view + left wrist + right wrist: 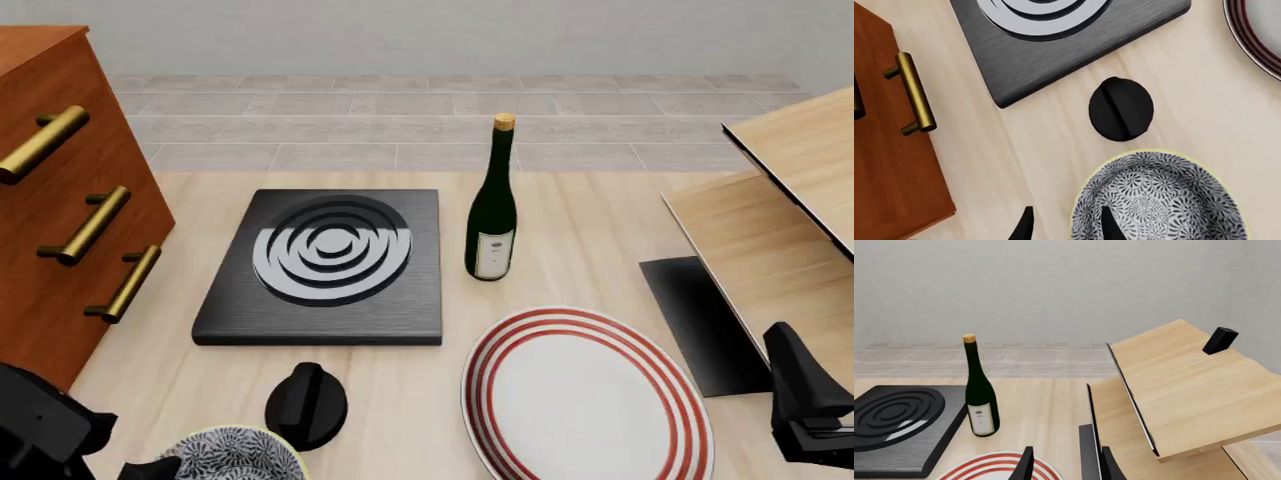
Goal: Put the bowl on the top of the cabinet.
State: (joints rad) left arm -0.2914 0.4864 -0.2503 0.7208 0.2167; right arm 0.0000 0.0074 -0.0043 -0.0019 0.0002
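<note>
Bowl [240, 455] sits at the near left edge of the table [601, 210], just near of a black knob [307, 403], plate [587, 395] to its right, cabinet [60, 200] to its left.

Handling, as a judgement: likely rigid ceramic, moderately heavy for its size, glazed so slippery, would chip or break if dropped from cabinet height. Best hold is a pinch on the rim wall, one finger inside, one outside; the left side of the rim is closest to the left gripper [1064, 225].

Left gripper hovers over the bowl's left rim, fingers spread; one fingertip [1111, 227] shows over the bowl's inside, the other over bare table. Cannot tell if it touches yet. Nothing is held.

Right gripper [1064, 465] is at the near right, fingers apart, empty, aimed toward the bottle [979, 390] and the pale wood panels [1187, 390].

Bowl looks: round, deep, dense black-and-white swirly pattern inside, thin yellow rim. Upright, empty. Outside not visible.

Cabinet: reddish-brown, brass handles [87, 225], top partly in frame at far left.
</note>
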